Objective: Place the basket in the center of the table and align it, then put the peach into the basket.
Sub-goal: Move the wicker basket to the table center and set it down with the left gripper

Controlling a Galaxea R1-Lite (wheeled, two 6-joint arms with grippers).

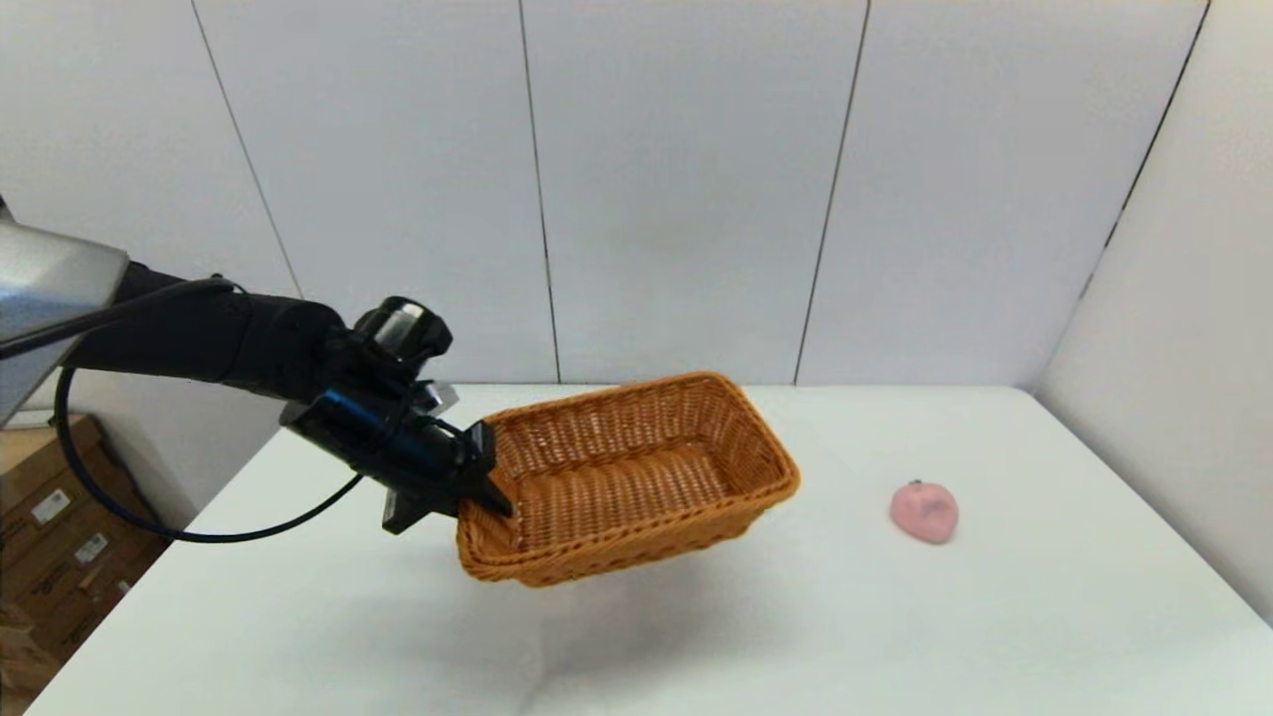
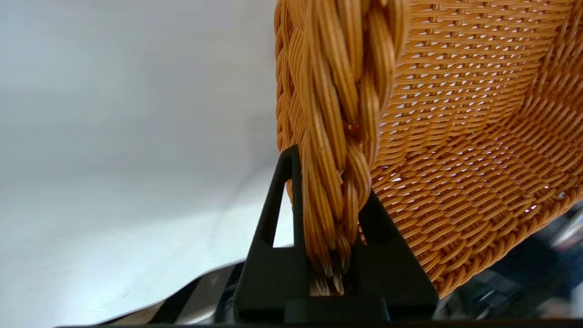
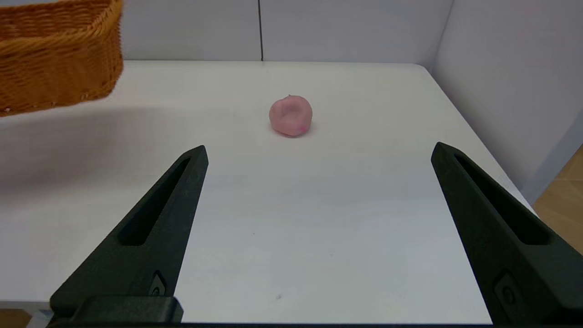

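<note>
above the worktop [image 1: 696, 636], the left gripper [image 2: 334, 228] held the light, stiff basket [image 1: 627, 477] aloft, jaws clamped on its braided rim; the peach [image 1: 924, 512] lay at 3 o'clock, right gripper [image 3: 319, 228] jaws apart.

basket [image 1: 636, 467]: wicker, tilted, lifted off table [image 1: 895, 636] | peach [image 1: 924, 511]: pink, right

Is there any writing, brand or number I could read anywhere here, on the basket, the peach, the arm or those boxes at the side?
No text can be read.
Cardboard boxes: white labels, too small and blurred to read.
Basket, peach, table: no markings.
Left pincer, clamped on the basket's rim, and right pincer, open: no legible print.
</note>
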